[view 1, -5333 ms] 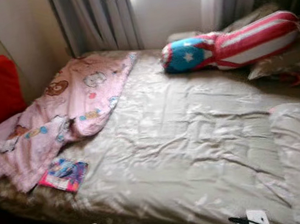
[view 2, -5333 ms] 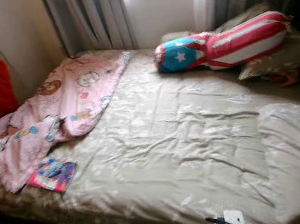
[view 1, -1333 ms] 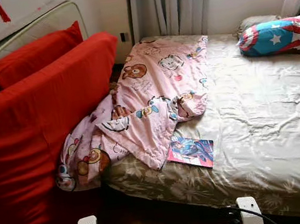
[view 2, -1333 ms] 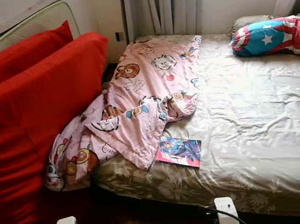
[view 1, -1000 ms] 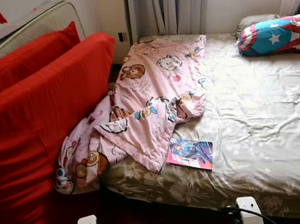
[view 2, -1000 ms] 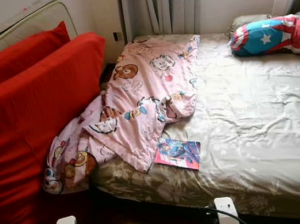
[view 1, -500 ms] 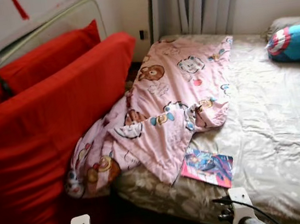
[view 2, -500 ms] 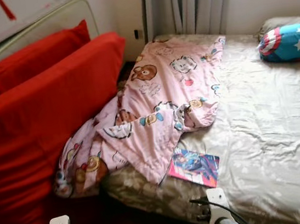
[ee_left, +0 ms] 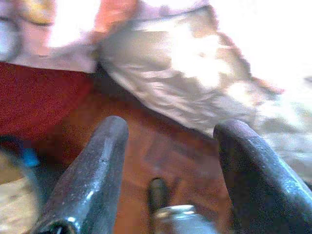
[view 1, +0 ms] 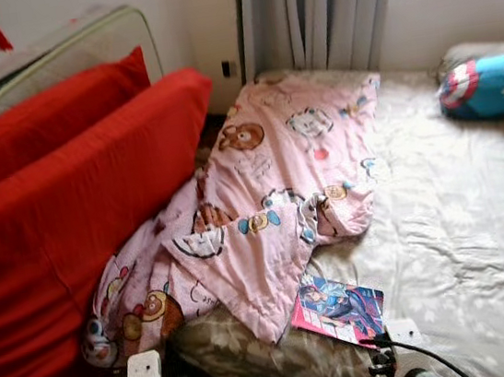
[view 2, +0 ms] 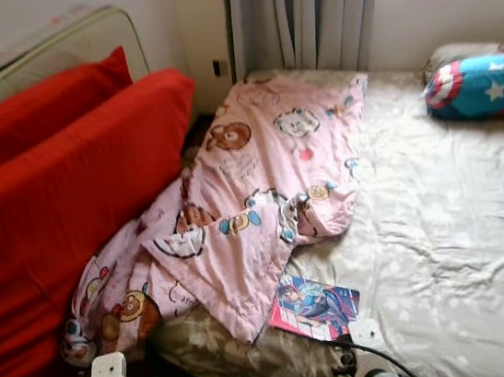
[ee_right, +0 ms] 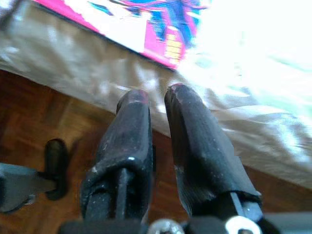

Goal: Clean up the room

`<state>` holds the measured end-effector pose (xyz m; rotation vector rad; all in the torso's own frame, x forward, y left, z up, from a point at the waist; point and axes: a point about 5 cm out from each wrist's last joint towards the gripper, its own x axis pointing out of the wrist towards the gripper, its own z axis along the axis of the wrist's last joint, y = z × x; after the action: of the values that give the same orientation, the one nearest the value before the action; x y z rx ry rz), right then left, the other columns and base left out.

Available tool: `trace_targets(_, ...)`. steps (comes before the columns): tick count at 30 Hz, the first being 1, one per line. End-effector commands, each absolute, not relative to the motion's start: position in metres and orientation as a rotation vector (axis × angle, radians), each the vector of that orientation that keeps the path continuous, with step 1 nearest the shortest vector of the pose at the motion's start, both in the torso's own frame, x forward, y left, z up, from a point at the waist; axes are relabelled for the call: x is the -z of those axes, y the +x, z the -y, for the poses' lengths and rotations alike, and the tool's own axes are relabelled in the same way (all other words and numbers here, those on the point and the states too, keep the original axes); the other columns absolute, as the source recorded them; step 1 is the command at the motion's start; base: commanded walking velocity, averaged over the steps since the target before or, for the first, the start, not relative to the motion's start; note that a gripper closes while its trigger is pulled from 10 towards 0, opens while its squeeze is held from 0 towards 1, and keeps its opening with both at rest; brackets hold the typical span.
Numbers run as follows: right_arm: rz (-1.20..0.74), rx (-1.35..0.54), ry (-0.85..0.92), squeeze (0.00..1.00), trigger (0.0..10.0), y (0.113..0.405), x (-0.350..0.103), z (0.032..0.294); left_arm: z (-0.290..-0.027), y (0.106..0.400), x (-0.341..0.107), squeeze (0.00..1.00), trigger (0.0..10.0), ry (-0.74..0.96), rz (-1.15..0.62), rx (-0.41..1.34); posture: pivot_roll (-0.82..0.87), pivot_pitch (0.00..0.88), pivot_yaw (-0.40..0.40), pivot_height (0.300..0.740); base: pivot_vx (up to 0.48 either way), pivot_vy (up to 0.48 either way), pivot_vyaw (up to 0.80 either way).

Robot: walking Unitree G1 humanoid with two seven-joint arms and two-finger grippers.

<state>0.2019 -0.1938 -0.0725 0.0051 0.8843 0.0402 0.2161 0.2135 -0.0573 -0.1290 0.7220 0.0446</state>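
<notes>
A pink blanket printed with cartoon animals lies rumpled across the left side of the bed and hangs off its near corner. A pink and blue comic book lies flat on the sheet by the bed's front edge, just past the blanket's tip. My right gripper is shut and holds nothing; it hangs low in front of the bed's edge, just below the comic book. My left gripper is open over the wooden floor, near the bed's corner.
Big red cushions stand against a metal frame to the left, touching the hanging blanket. A star-and-stripes bolster pillow lies at the bed's far right. Grey curtains and a bright window are behind the bed.
The camera has swung left from the middle of the bed to its left corner and come closer. Blanket, comic book and cushions lie as before.
</notes>
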Motion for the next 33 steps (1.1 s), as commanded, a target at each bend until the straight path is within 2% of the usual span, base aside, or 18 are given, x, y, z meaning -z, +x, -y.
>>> trace_targets(1,-0.854,-0.057,-0.001,0.00,10.0,0.205,0.071,0.192,-0.217,0.210,0.060,0.00,10.0,-0.155,-0.722,-0.053,-0.02,0.000,-0.007,0.740,0.000,0.000,0.00)
trace_targets(5,-0.770,-0.034,0.042,0.00,10.0,0.208,0.066,0.192,-0.212,0.216,0.054,0.00,10.0,-0.195,-0.627,-0.040,-0.02,0.000,-0.009,0.740,0.000,0.000,0.00)
trace_targets(8,-0.699,-0.025,0.065,0.00,10.0,0.210,0.062,0.192,-0.191,0.248,0.022,0.00,10.0,-0.216,-0.362,0.002,-0.03,0.000,-0.013,0.740,0.000,0.000,0.00)
trace_targets(14,-0.654,-0.012,0.061,0.00,10.0,0.212,0.060,0.193,-0.185,0.255,0.007,0.00,10.0,-0.226,-0.260,0.051,-0.05,0.000,-0.009,0.740,0.000,0.000,0.00)
trace_targets(16,-0.600,0.000,0.059,0.00,10.0,0.214,0.056,0.195,-0.189,0.262,-0.016,0.00,10.0,-0.195,-0.132,0.087,-0.02,0.007,-0.014,0.740,0.000,0.000,0.00)
trace_targets(18,-0.559,0.001,0.049,0.00,10.0,0.219,0.051,0.193,-0.191,0.264,-0.021,0.00,10.0,-0.186,-0.110,0.078,-0.02,0.006,-0.015,0.740,0.000,0.000,0.00)
trace_targets(19,-0.443,-0.011,0.005,0.00,10.0,0.239,0.034,0.183,-0.191,0.264,-0.024,0.00,10.0,-0.182,-0.097,0.079,-0.02,0.006,-0.015,0.740,0.000,0.000,0.00)
trace_targets(20,-0.443,-0.011,0.005,0.00,10.0,0.239,0.034,0.183,-0.191,0.264,-0.024,0.00,10.0,-0.182,-0.097,0.079,-0.02,0.006,-0.015,0.740,0.000,0.000,0.00)
trace_targets(21,-0.151,-0.024,-0.073,0.00,10.0,0.264,-0.005,0.168,-0.191,0.263,-0.029,0.00,10.0,-0.165,-0.076,0.087,-0.03,0.009,-0.019,0.740,0.000,0.000,0.00)
trace_targets(22,-0.080,-0.022,-0.084,0.00,10.0,0.267,-0.014,0.165,-0.191,0.262,-0.030,0.00,10.0,-0.160,-0.071,0.088,-0.03,0.009,-0.019,0.740,0.000,0.000,0.00)
trace_targets(27,-0.092,-0.006,0.000,0.00,10.0,0.260,-0.014,0.165,-0.197,0.254,-0.032,0.00,10.0,-0.163,-0.070,0.062,-0.03,0.023,-0.020,0.740,0.000,0.000,0.00)
trace_targets(33,-0.102,0.022,0.023,0.00,10.0,0.252,-0.012,0.162,-0.205,0.248,-0.037,0.00,10.0,-0.154,-0.071,0.033,-0.02,0.028,-0.024,0.740,0.000,0.000,0.00)
